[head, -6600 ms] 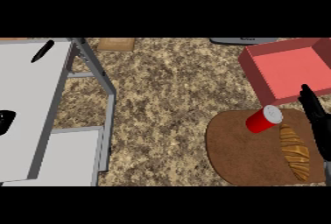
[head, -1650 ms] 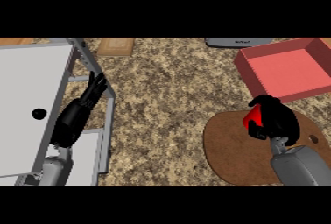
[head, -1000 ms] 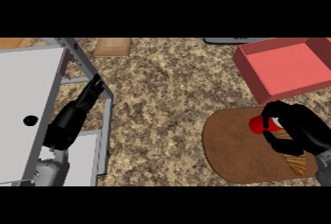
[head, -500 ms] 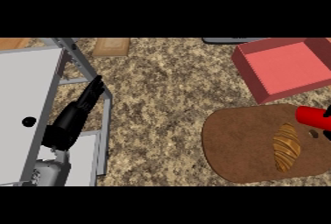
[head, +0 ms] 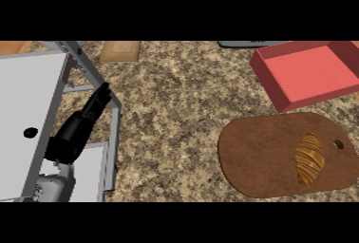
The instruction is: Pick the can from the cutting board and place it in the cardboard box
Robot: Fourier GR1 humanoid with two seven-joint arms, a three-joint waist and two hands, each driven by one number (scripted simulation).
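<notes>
The left hand (head: 77,130) lies at the view's left by the grey frame of the white shelf on the speckled counter (head: 175,104), released, its fingers straight and pointing away from the robot, holding nothing. The board (head: 266,152) sits at the lower right with only a croissant (head: 309,159) on its right half, and the red box (head: 312,73) stands just beyond the board's far edge, its floor bare. The can and the right hand are out of view, so where the can is and what that hand is doing cannot be told.
</notes>
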